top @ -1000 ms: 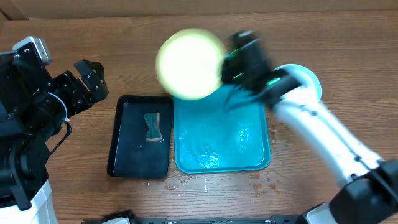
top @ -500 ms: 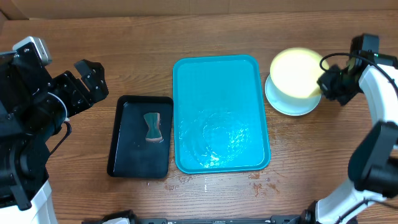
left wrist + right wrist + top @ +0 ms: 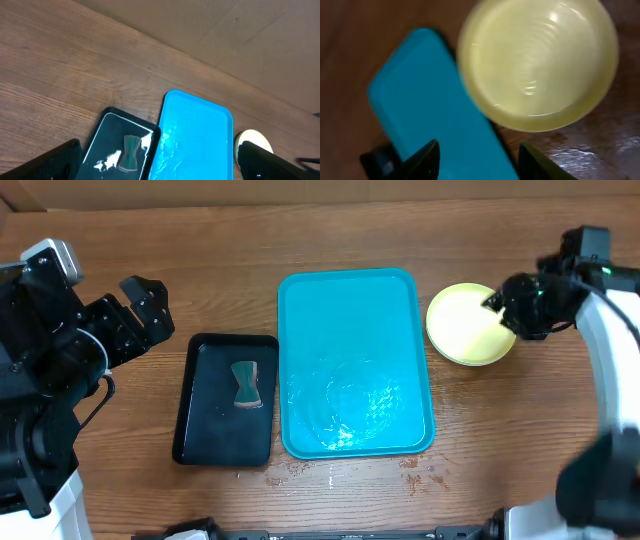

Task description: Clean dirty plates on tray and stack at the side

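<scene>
your right gripper [image 3: 479, 150] hangs released, fingers spread and empty, by the plates [image 3: 462, 328] at the overhead frame's right. they lie pale-yellow side up, just beside the turquoise tray [image 3: 340, 310] at centre. your left gripper [image 3: 150, 305], upper left, is spread wide, holding nothing.

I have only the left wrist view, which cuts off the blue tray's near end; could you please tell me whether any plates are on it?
Observer: None; overhead, the whole tray holds only a wet sheen.
Operator: Thanks. Where is the plate I glimpse at my frame's edge?
Observer: The plate lies on the table right of the tray, pale yellow side up.
Operator: Is the right gripper holding it?
Observer: No; its wrist view shows the right gripper open, the plate beyond its fingertips.
</scene>
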Controlling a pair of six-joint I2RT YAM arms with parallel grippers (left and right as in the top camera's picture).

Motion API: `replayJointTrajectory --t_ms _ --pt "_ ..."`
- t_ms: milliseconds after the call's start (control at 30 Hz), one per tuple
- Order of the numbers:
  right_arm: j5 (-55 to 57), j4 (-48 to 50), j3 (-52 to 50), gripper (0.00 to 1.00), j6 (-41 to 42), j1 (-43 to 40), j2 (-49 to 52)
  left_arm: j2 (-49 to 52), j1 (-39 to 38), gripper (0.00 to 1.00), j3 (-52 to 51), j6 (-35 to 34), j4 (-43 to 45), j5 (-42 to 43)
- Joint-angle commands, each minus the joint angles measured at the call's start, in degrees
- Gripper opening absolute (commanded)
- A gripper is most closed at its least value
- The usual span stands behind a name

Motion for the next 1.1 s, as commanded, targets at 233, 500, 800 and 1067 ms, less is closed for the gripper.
replayJointTrajectory --t_ms 233,500,800,1067 --pt "-6.6 0.0 1.3 1.0 -10.8 21.7 -31.6 0.2 0.3 1.0 0.4 1.3 0.1 -0.3" --pt "-3.9 -6.7 1.3 1.0 -12.2 26.0 -39.0 0.2 0.3 1.0 0.4 1.3 0.1 -0.3" --pt "18.2 -1.8 -5.5 1.0 -12.6 23.8 -45.5 0.2 0.3 1.0 0.4 1.3 0.1 -0.3" --pt "15.3 22.0 -36.6 1.0 -12.3 16.6 -64.3 0.2 0.3 1.0 0.4 1.3 0.1 -0.3"
